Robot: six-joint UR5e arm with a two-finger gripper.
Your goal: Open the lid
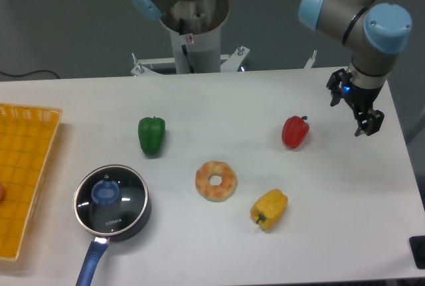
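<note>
The lid (109, 198) sits flat on top of the dark saucepan (113, 204) at the near left of the white table (219, 246), a round pane of glass with a metal rim, a blue knob (105, 192) at its middle and a line of small white lettering below the knob. The pan's blue handle (91, 261) points toward the front edge of the table. Just left of the pan lies a yellow mesh basket (23, 173), its long side running along the table's left edge.

The gripper (367, 125) hangs over the far right of the table, pointing down from the arm's (362, 14) grey-and-blue wrist, with a small blue light glowing on its body. From where I stand its dark fingers (373, 121) are wide open with nothing between them. The lid is well apart from them, right across the table on the opposite side and nearer the front.

Between lid and gripper the table carries a green pepper (151, 134) up behind the pan, a glazed doughnut (216, 180) near the centre, a yellow pepper (269, 209) to the doughnut's right, and a red pepper (295, 132) nearest the gripper, a short way to its left and not touching it
</note>
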